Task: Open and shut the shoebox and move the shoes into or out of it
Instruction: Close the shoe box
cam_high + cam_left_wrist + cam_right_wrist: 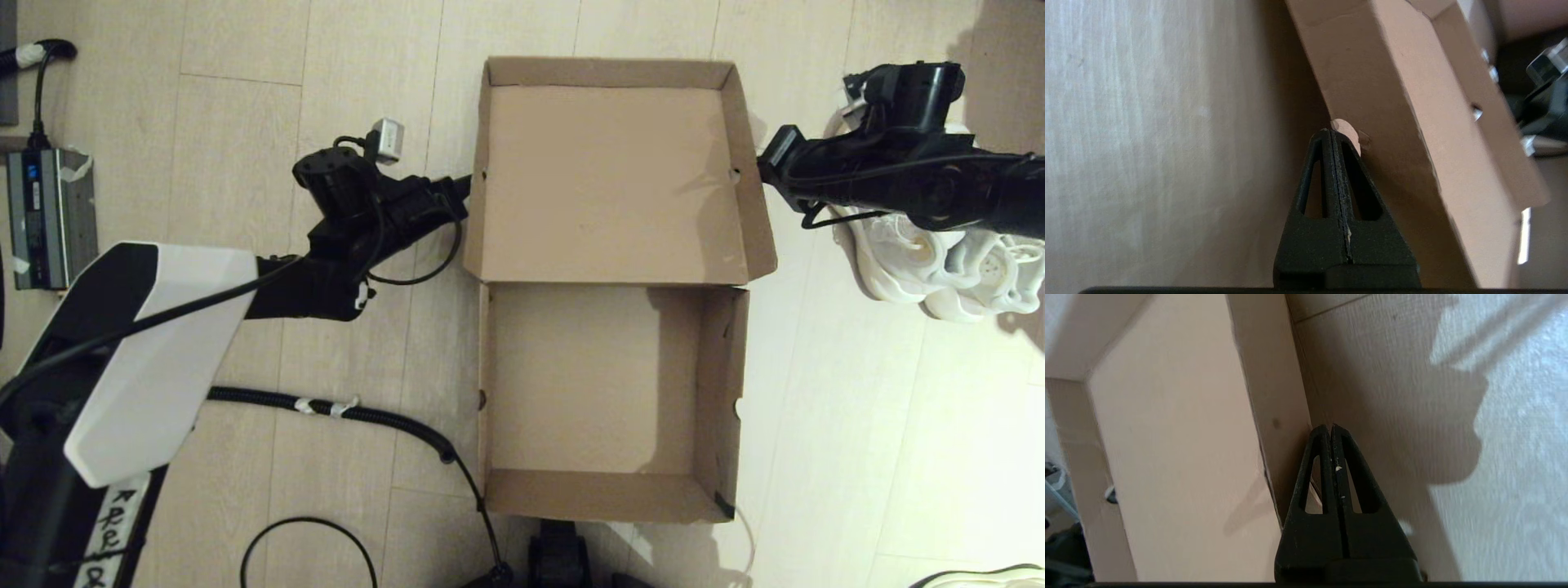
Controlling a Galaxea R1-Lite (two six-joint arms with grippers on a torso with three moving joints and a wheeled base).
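Pale wood floor carries the shoebox (pixel 612 286) dead centre, lid laid flat toward 12 o'clock, and the shoes (pixel 939 261) wait at 3 o'clock. My left gripper (pixel 467 186) and right gripper (pixel 763 167) press against the lid's side walls with jaws closed on nothing, so I judge the lid needs an even lift from both sides.

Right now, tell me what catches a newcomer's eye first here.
The open, empty shoebox lies mid-floor, its lid flung back flat. The left gripper and right gripper, both shut, press the lid's opposite side walls. The white shoes wait on the floor right of the box, under the right arm.
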